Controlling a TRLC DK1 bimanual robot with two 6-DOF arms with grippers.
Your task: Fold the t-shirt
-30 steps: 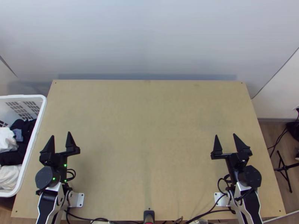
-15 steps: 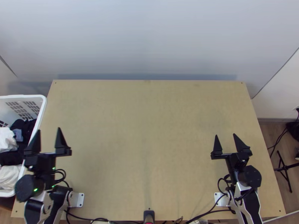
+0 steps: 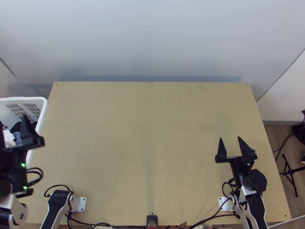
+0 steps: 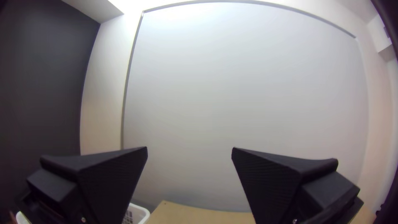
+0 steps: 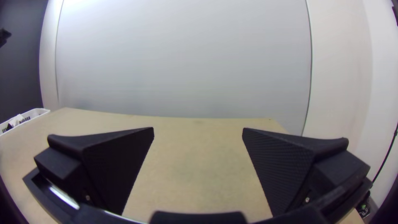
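In the top view my left gripper is over the white laundry basket at the table's left side, its fingers wide apart. Between and behind them, white cloth and some dark cloth lie bunched in the basket; whether a t-shirt is among them I cannot tell. The left wrist view has the left gripper open, with nothing held. Over the right front of the table, my right gripper is open and holds nothing. Its wrist view shows the right gripper with both fingers spread.
The wooden table is bare between the arms, with a pale wall behind it. Cables run along its front edge near the bases. A black stand is on the floor at the right.
My left gripper has moved left and a little up the picture, from the table's left part to over the basket, staying open. The right arm has kept still.
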